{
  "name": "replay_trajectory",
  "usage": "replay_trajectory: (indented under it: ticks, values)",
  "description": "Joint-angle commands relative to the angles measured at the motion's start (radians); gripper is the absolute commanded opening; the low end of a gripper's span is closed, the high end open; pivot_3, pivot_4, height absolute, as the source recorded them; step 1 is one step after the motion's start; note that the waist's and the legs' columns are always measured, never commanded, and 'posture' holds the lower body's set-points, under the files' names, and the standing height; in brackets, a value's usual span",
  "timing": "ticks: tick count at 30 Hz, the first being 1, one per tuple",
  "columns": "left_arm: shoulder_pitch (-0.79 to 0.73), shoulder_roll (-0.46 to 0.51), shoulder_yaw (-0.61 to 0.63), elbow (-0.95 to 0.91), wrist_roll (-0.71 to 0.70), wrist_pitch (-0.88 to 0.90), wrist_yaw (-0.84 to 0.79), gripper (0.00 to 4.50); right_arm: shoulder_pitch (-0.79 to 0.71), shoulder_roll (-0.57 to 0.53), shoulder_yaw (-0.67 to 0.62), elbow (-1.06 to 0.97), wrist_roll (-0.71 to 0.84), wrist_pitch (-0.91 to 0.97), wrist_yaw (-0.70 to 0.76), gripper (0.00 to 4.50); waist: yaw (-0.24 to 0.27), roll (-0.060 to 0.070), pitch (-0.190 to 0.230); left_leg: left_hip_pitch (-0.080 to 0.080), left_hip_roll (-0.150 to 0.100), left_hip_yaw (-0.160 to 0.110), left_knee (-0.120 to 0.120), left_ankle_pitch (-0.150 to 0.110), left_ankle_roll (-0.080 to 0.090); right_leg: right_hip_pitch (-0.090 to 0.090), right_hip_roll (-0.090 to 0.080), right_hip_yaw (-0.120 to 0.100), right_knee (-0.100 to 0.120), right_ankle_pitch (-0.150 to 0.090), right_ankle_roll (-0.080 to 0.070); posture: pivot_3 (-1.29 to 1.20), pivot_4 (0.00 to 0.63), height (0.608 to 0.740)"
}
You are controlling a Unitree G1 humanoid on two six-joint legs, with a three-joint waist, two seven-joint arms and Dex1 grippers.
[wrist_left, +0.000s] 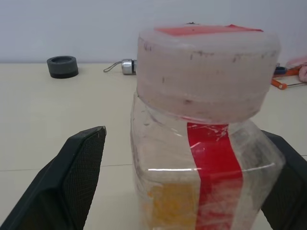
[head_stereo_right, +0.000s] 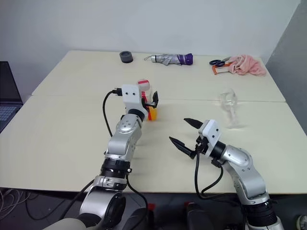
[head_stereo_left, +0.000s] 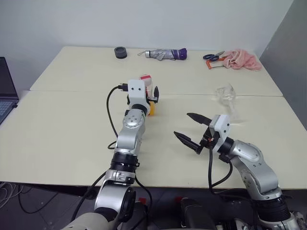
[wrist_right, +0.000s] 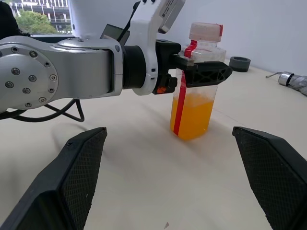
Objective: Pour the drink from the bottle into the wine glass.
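right gripper: nearest to you, hovering over bare table at the front right, fingers spread wide, nothing between them. It points toward the bottle, well apart from it.
left gripper: your left arm reaches forward to mid-table; the fingers sit either side of the bottle's upper body, under the cap. The left wrist view shows a gap on one side, the other finger is at or against the wall (can't tell if it's actually clamping).
bottle: upright on the table between the left fingers, cap on, red stripe down the side.
drink: orange, fills roughly the lower half of the bottle.
wine glass: upright, to the right of the bottle and well apart, just this side of the table seam; looks empty (clear, hard to read).
far edge: you've got a black ring, a folded umbrella, scissors and a pink cloth in a row at the back.
left margin: laptop corner.
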Motion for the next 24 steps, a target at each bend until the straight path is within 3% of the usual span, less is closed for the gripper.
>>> replay_trajectory:
  ticks: [1,7,17,24]
  values:
    - [-0.037,0.005,-0.010,-0.003,0.005,-0.010,-0.008,3.62,-0.015,0.000,-0.007,-0.009,0.003,-0.017,0.001,4.50,0.000,0.000,0.000,0.000,0.000,0.000,0.000,0.000,0.000,0.000,0.000,0.000,0.000,0.000,0.000,0.00,0.150,0.740]
    - [-0.050,0.016,-0.017,0.008,0.011,-0.016,-0.022,1.89,-0.014,0.000,-0.007,-0.011,0.001,-0.016,-0.002,4.50,0.000,0.000,0.000,0.000,0.000,0.000,0.000,0.000,0.000,0.000,0.000,0.000,0.000,0.000,0.000,0.00,0.150,0.740]
    - [-0.019,0.048,-0.044,-0.039,0.053,-0.050,-0.024,1.81,-0.018,0.004,-0.002,-0.003,-0.005,-0.021,-0.005,4.50,0.000,0.000,0.000,0.000,0.000,0.000,0.000,0.000,0.000,0.000,0.000,0.000,0.000,0.000,0.000,0.00,0.150,0.740]
    - [0.050,0.095,-0.044,-0.161,-0.065,-0.016,-0.228,1.81,-0.009,0.002,0.006,0.007,-0.024,-0.030,-0.006,4.50,0.000,0.000,0.000,0.000,0.000,0.000,0.000,0.000,0.000,-0.001,0.000,0.000,0.000,0.000,0.000,0.00,0.150,0.740]
